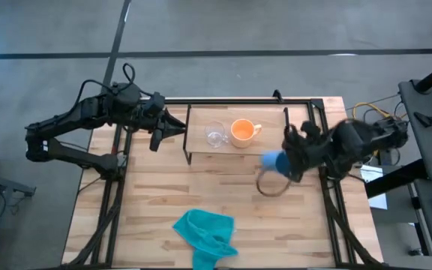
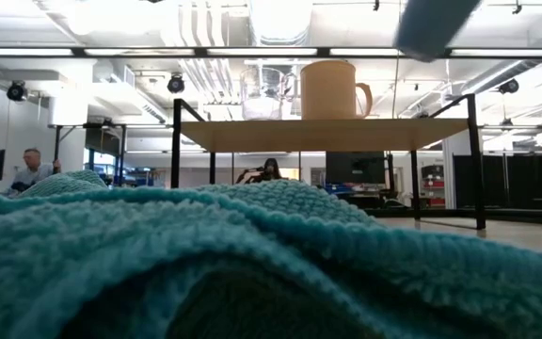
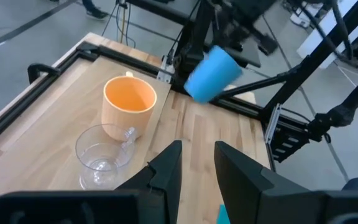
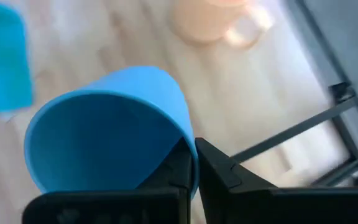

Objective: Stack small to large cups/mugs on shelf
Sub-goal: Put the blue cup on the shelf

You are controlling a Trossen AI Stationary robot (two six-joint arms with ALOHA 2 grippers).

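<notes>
The shelf (image 1: 270,129) stands at the table's far middle. On it the clear glass cup (image 1: 215,136) and the orange mug (image 1: 241,132) stand side by side, its handle toward the table's right. In the left wrist view the glass cup (image 3: 103,155) is nearer than the mug (image 3: 129,103). My right gripper (image 1: 289,160) is shut on the blue cup (image 1: 274,160), in the air just off the shelf's near right corner. My left gripper (image 1: 180,127) is open, level with the shelf's left end and touching nothing. My right gripper (image 4: 194,160) pinches the blue cup's wall at the rim (image 4: 185,138), one finger inside the cup and one outside. The fingers come from the table's right. The cup is lifted clear and tilted onto its side, mouth toward the gripper.
A teal cloth (image 1: 205,232) lies crumpled at the table's near edge and fills the low view's foreground (image 2: 252,264). A dark loop of my right arm's cable shows in the air by the blue cup. Bare wood lies between cloth and shelf.
</notes>
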